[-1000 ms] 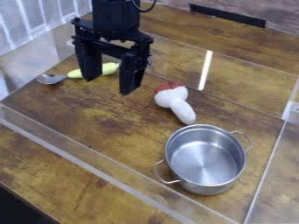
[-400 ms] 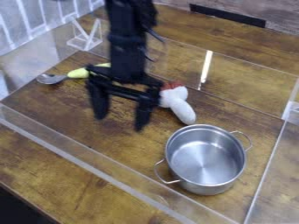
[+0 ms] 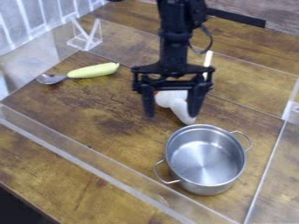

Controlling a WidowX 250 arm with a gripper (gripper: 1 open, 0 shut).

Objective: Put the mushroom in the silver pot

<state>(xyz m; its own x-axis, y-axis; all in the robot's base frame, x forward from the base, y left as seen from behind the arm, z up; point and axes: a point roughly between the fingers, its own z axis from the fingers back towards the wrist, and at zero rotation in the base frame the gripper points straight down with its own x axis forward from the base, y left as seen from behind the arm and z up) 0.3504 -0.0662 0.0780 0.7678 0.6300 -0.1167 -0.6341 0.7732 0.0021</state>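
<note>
The mushroom (image 3: 179,106), white with a red patch at its far end, lies on the wooden table just behind the silver pot (image 3: 208,162). My gripper (image 3: 173,110) points straight down and is open, with one finger (image 3: 151,99) on the mushroom's left and the other on its right. The crossbar hides the mushroom's top. The round, shiny pot stands empty at the front right, with its two loop handles showing.
A metal spoon with a yellow-green handle lies at the left. A clear plastic stand (image 3: 84,35) is at the back left. A low transparent wall (image 3: 82,144) runs along the table's front and right side.
The gripper has swung from the left-centre of the table to the right and sunk over the mushroom, rolling about its own axis. It stays open. The mushroom and pot have not moved.
</note>
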